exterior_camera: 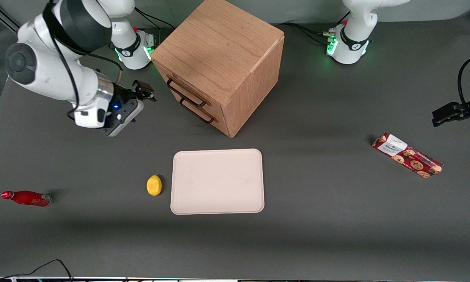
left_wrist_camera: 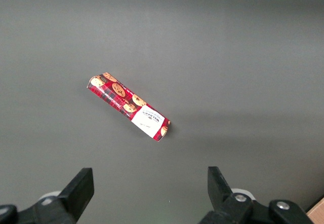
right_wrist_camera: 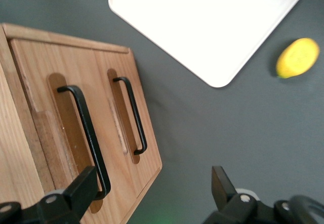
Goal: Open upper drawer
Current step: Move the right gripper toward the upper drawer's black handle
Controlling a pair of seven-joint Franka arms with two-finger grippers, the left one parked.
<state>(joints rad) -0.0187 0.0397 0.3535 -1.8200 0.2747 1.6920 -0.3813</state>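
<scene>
You see one cabinet [exterior_camera: 223, 58] with two drawers, both shut flush with its front, so nothing inside shows. The upper drawer [exterior_camera: 180, 84] sits above the lower drawer [exterior_camera: 197, 110], and each carries one black handle; the upper handle [right_wrist_camera: 86, 133] lies close to one fingertip in the wrist view. Your gripper [exterior_camera: 144, 91] hangs in front of the cabinet, higher than the drawers, apart from both handles, fingers spread and holding nothing. One tray [exterior_camera: 217, 181] lies bare, nearer the camera than the cabinet. One lemon [exterior_camera: 154, 185] rests just beside it. One bottle [exterior_camera: 25, 197] lies toward the working arm's end, one cookie pack [exterior_camera: 407, 155] toward the parked arm's.
</scene>
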